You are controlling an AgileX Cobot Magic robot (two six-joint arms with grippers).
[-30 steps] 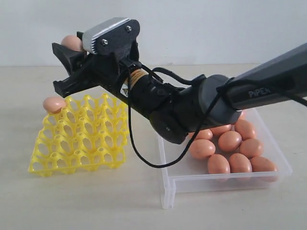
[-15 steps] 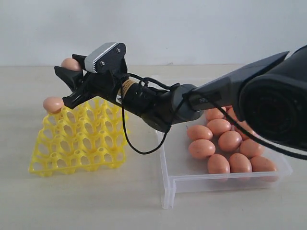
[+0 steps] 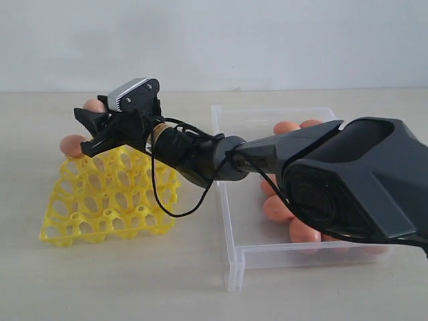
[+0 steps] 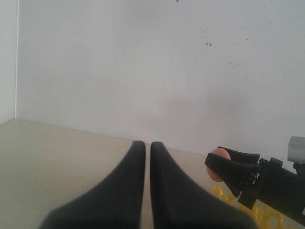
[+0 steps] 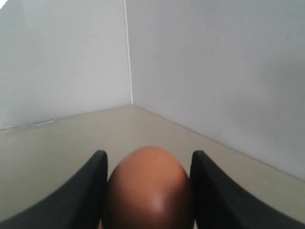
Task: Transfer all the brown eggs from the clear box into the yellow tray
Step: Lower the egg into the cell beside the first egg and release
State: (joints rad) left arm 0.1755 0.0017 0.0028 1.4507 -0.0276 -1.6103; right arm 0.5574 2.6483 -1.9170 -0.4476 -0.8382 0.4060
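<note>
Right arm's dropped and reached further left since a second ago; right gripper (image 5: 149,153) now sits low over the far-left corner of the tray (image 3: 100,231), was well above it. Jaws haven't changed: clamped on one egg (image 3: 93,105), a finger on each side in the wrist view.

Second egg (image 3: 72,145) already sits in the far-left corner cup, hasn't shifted. Held egg is just behind and above it in the exterior view. Touching or apart: can't tell.

Key relation: the target has to be a free cup next to that corner egg, just below the jaws. Arm is near level, but the held egg's long axis looks to run across the fingers, standing roughly upright rather than flat. Probably needs a short drop into the cup.

Remaining eggs (image 3: 277,208) are in the box (image 3: 267,257), mostly hidden by the arm.

Left gripper (image 4: 144,148): fingers together, empty, parked off to the side. Right arm is the nearer one.
</note>
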